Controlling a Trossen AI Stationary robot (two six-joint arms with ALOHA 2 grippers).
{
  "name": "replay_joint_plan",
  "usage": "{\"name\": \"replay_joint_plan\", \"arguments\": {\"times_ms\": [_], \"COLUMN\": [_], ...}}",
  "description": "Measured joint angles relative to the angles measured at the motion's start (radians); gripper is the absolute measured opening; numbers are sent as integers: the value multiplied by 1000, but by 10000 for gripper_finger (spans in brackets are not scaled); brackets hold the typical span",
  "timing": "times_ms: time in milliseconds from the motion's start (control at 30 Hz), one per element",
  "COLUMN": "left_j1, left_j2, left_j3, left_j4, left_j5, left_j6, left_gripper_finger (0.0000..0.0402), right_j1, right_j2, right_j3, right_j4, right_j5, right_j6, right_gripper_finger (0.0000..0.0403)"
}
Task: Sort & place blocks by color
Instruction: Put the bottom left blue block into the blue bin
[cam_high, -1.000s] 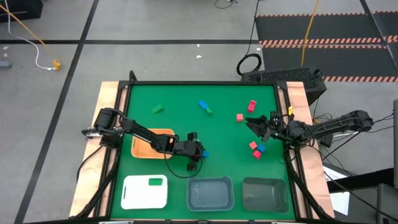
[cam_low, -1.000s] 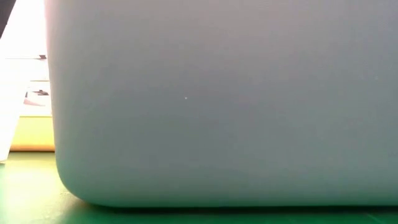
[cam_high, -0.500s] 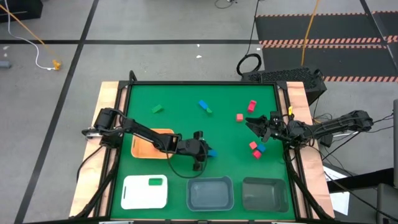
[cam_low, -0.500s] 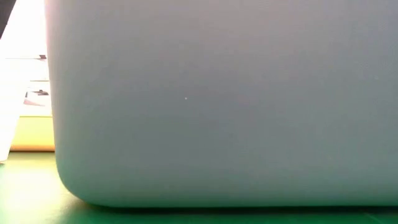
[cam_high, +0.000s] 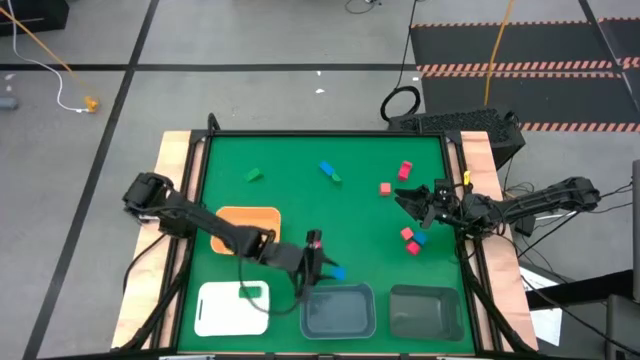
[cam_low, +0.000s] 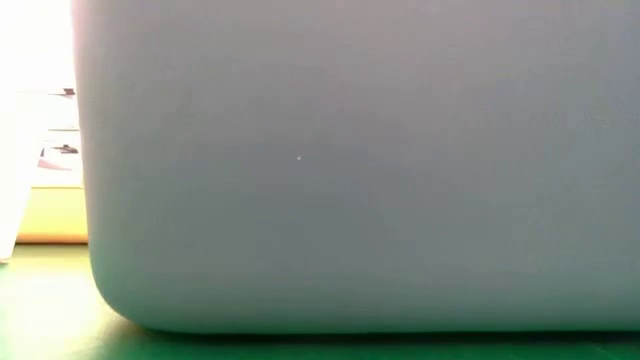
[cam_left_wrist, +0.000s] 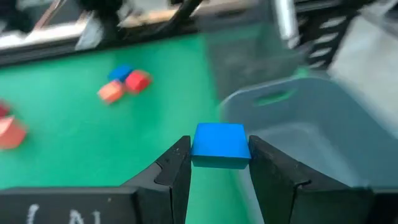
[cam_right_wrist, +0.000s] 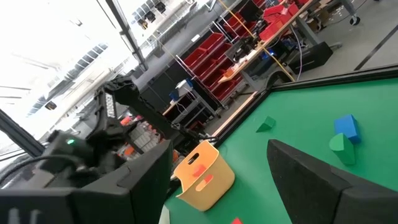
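Note:
My left gripper (cam_high: 328, 268) is shut on a blue block (cam_left_wrist: 219, 145) and hangs just beyond the far rim of the blue-grey tray (cam_high: 338, 310). Loose blocks lie on the green mat: a green one (cam_high: 252, 175), a blue (cam_high: 326, 168) and green pair, three red ones (cam_high: 405, 170) (cam_high: 385, 187), and a red-and-blue cluster (cam_high: 412, 240). One green block (cam_high: 250, 292) lies in the white tray (cam_high: 215, 312). My right gripper (cam_high: 410, 200) waits open near the table's right edge. My left gripper pinches the blue block by two opposite side faces (cam_left_wrist: 198, 149) between its two fingers (cam_left_wrist: 174, 168). The fingers come from the table's left, slanting down. The block sits level and is lifted clear of the mat, next to the blue-grey tray's rim (cam_left_wrist: 273, 96).
An orange tray (cam_high: 250, 222) sits at the left behind my left arm, and a dark grey tray (cam_high: 425, 310) at the near right. In the low view a grey tray wall (cam_low: 350, 170) fills nearly everything. A red block lies at the mat's middle, partly hidden by my left gripper.
My left gripper has risen and swung toward the table's near edge and a little to the right, carrying the blue block from the mat beside the orange tray to the far rim of the blue-grey tray. It stays shut on the block. My right arm has kept still.

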Motion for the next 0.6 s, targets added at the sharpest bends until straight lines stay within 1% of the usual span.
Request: {"name": "replay_joint_plan", "arguments": {"times_ms": [233, 467, 600], "left_j1": [-103, -149, -169], "left_j2": [0, 1, 30], "left_j3": [-4, -4, -3], "left_j4": [-6, -1, 23], "left_j5": [-16, -17, -17], "left_j6": [-3, -49, -90], "left_gripper_finger": [138, 138, 138], "right_j1": [0, 0, 0], "right_j2": [0, 0, 0], "right_j3": [0, 0, 0], "right_j4": [-1, -1, -1], "right_j5": [0, 0, 0], "right_j6": [0, 0, 1], "right_gripper_finger": [254, 254, 254]}}
